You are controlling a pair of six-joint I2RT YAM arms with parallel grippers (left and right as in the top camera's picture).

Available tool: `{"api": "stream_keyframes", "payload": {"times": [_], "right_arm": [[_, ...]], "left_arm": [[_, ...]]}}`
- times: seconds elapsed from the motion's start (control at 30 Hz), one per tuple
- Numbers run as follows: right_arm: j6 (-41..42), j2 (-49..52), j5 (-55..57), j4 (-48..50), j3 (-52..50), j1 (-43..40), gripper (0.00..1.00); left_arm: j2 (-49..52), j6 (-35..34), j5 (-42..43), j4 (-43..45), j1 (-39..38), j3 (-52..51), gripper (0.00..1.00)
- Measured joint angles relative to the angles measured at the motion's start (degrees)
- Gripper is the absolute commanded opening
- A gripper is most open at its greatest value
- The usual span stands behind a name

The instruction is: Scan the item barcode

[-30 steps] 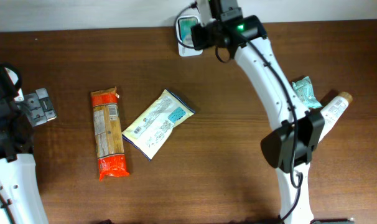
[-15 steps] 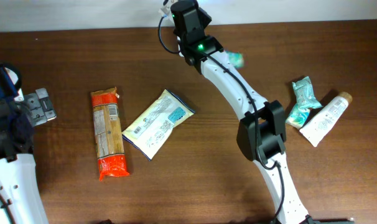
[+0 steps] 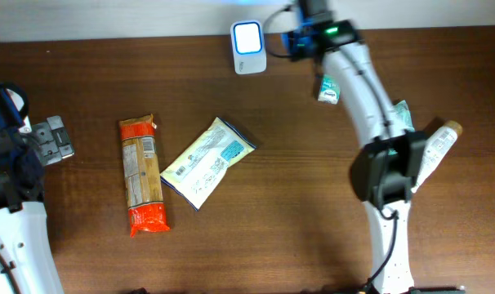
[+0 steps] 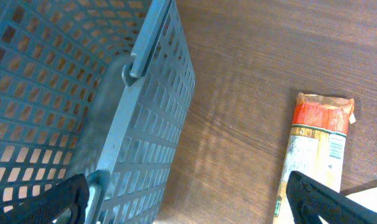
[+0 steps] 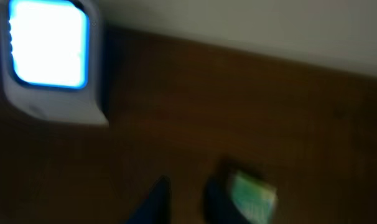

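- A small green packet point(image 3: 329, 88) shows blurred in the upper right of the overhead frame, just beside the right arm point(image 3: 366, 90). It is right of the lit scanner point(image 3: 249, 38) at top centre of the table point(image 3: 296, 204).
- The right jaws are blurred in the wrist view. The packet sits off to their right, not between them, and whether they are open or closed cannot be told.
- The left jaws stand wide apart and empty beside a blue basket point(image 4: 64, 81).
- An orange pasta pack point(image 3: 141, 175) and a white pouch point(image 3: 208, 162) lie left of centre.

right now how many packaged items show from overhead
5. Orange pasta pack at left, pale pouch beside it, small green packet near the right arm, teal packet and cream tube far right, partly behind that arm; others may be hidden.
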Motion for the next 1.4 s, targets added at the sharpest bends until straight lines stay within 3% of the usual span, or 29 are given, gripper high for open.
{"api": "stream_keyframes", "payload": {"times": [0.1, 0.23, 0.5, 0.83, 0.97, 1.03, 1.13, 1.27, 1.4], "right_arm": [[5.77, 0.00, -12.44, -4.33, -2.14, -10.05, 0.48], [9.05, 0.00, -21.49, -4.17, -9.31, -16.68, 0.48], [9.42, 0.02, -26.27, 7.10, -22.60, -17.00, 0.49], [9.77, 2.82, -29.90, 9.62, -24.00, -16.81, 0.42], [10.05, 2.80, -31.69, 9.86, -25.16, -16.81, 0.08], [10.10, 2.71, -32.96, 9.73, -25.22, -16.83, 0.04], [6.88, 2.71, -39.30, 6.82, -25.79, -17.03, 0.04], [-4.09, 2.69, -56.83, -3.30, -25.70, -18.71, 0.04], [-14.75, 2.64, -65.88, -14.10, -24.22, -20.13, 0.04]], "left_arm": [[0.00, 0.02, 0.00, -0.04, 0.00, 0.00, 0.99], [0.00, 0.02, 0.00, -0.04, 0.00, 0.00, 0.99], [0.00, 0.00, 0.00, -0.04, 0.00, 0.00, 0.99], [0.00, 0.00, 0.00, -0.04, 0.00, 0.00, 0.99], [0.00, 0.00, 0.00, -0.04, 0.00, 0.00, 0.99], [0.00, 0.02, 0.00, -0.04, 0.00, 0.00, 0.99], [0.00, 0.02, 0.00, -0.04, 0.00, 0.00, 0.99], [0.00, 0.02, 0.00, -0.09, 0.00, 0.00, 0.99], [0.00, 0.02, -0.02, -0.04, 0.00, 0.00, 0.99]]}}
